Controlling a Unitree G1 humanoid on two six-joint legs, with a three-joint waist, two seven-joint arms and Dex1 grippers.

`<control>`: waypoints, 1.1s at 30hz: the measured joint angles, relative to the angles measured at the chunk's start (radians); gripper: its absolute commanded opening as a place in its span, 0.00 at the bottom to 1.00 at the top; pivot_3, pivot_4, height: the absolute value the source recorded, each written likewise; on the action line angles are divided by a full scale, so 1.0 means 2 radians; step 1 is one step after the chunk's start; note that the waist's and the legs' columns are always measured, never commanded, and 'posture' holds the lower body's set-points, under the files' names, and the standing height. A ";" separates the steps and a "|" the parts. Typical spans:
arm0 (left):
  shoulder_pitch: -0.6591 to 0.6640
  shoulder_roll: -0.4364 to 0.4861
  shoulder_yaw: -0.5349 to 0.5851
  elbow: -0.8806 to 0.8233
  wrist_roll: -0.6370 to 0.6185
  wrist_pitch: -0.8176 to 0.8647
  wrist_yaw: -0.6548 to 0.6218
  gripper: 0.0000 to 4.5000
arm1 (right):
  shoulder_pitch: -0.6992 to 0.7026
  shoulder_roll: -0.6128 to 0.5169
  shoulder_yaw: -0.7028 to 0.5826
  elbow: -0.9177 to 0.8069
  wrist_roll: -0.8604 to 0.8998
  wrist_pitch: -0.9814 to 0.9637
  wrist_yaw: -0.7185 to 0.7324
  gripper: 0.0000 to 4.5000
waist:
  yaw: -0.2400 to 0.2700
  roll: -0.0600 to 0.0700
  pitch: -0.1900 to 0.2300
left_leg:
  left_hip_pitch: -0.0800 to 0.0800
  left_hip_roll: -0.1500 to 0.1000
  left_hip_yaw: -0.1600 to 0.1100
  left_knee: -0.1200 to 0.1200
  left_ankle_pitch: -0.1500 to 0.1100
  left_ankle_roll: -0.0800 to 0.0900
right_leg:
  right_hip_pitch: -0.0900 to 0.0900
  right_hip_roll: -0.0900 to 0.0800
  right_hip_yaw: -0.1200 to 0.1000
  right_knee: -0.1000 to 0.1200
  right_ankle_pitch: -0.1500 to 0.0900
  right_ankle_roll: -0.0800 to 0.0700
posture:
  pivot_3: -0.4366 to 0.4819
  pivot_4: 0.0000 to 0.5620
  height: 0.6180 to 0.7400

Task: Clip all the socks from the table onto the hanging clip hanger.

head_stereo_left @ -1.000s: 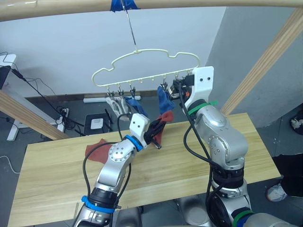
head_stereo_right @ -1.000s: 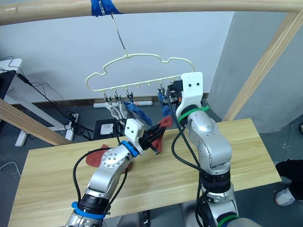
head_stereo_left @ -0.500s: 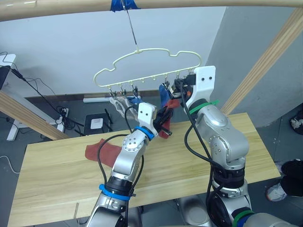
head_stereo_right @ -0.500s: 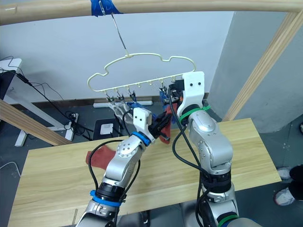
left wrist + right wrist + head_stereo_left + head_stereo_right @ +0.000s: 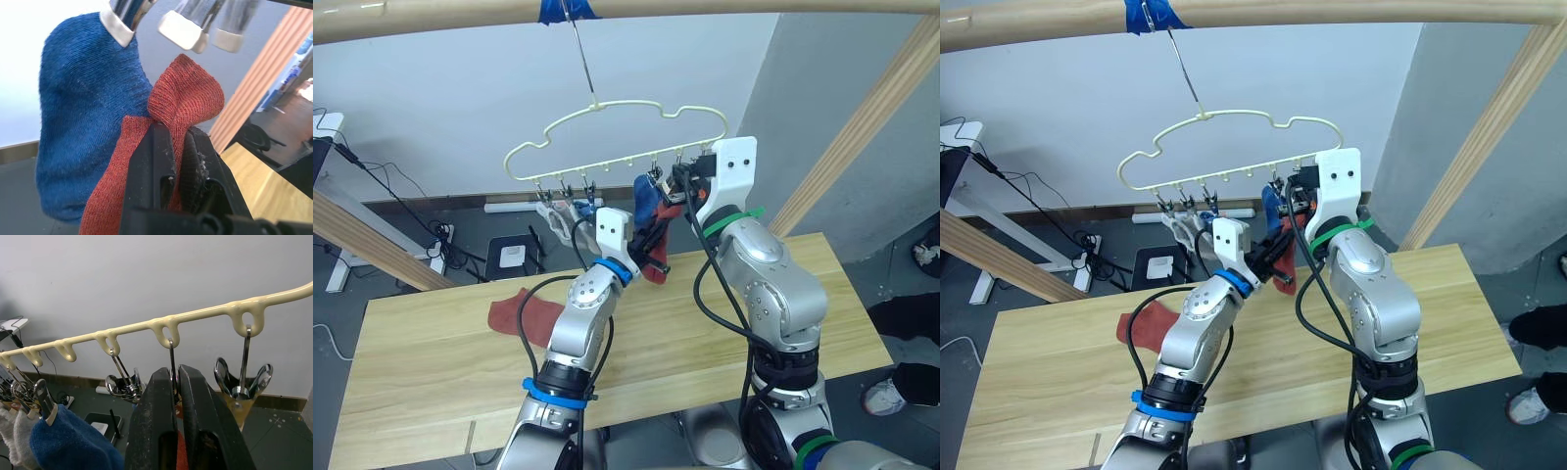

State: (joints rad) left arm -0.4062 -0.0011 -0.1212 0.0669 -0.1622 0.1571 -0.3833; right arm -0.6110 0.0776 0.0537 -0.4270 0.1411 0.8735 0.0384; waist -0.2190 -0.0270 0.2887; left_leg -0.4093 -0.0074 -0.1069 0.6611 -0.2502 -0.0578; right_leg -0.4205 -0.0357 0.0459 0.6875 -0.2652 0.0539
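Left gripper point(image 5: 173, 147) pinches a rust-red sock point(image 5: 183, 100), raised just beneath the clip hanger point(image 5: 607, 132), beside a hanging blue sock point(image 5: 88, 112). Right gripper point(image 5: 178, 396), fingers pressed together around a clip point(image 5: 172, 363). Another red sock point(image 5: 514, 315) lies on the table point(image 5: 411, 362) at nine o'clock.

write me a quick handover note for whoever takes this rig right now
Left pincer: shut on a rust-red sock, held up just under the clips, beside a hung blue sock.
Right pincer: shut on a clip of the clip hanger, near its right end.
Done: two grey socks and two blue socks are clipped on.
Left: clip the held rust-red sock, then the second rust-red sock lying on the table.
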 measured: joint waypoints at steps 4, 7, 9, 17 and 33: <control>-0.006 -0.002 0.002 0.000 -0.007 0.003 0.001 0.01 | 0.000 0.000 0.000 0.000 0.000 0.000 0.000 0.00 | 0.000 0.000 0.000 | 0.000 0.000 0.000 0.000 0.000 0.000 | 0.000 0.000 0.000 0.000 0.000 0.000 | 0.10 0.43 0.94; -0.009 -0.003 0.002 0.000 -0.010 0.003 0.001 0.01 | 0.000 0.000 0.000 0.000 0.000 0.000 0.000 0.00 | 0.000 0.000 0.000 | 0.000 0.000 0.000 0.000 0.000 0.000 | 0.000 0.000 0.000 0.000 0.000 0.000 | 0.10 0.43 0.94; -0.009 -0.004 0.004 0.000 -0.011 0.003 0.001 0.01 | 0.000 -0.001 0.001 0.000 0.000 0.000 0.000 0.00 | 0.000 0.000 0.000 | 0.000 0.000 0.000 0.000 0.000 0.000 | 0.000 0.000 0.000 0.000 0.000 0.000 | 0.10 0.43 0.94; -0.012 -0.010 0.010 0.000 -0.019 0.004 0.005 0.01 | 0.000 -0.002 0.003 0.000 0.000 0.000 0.000 0.00 | 0.000 0.000 0.000 | 0.000 0.000 0.000 0.000 0.000 0.000 | 0.000 0.000 0.000 0.000 0.000 0.000 | 0.10 0.43 0.94; -0.021 -0.009 0.002 0.000 -0.018 0.007 0.001 0.22 | 0.017 -0.021 0.012 -0.032 0.021 0.034 0.024 0.69 | 0.000 0.000 0.000 | 0.000 0.000 0.000 0.000 0.000 0.000 | 0.000 0.000 0.000 0.000 0.000 0.000 | 0.10 0.43 0.94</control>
State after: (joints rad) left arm -0.4487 -0.0196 -0.1165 0.0669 -0.1972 0.1707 -0.3810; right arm -0.5764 0.0349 0.0770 -0.4907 0.1825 0.9417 0.0854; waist -0.2199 -0.0270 0.2887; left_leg -0.4095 -0.0076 -0.1070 0.6611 -0.2502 -0.0578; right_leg -0.4206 -0.0356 0.0457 0.6871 -0.2651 0.0540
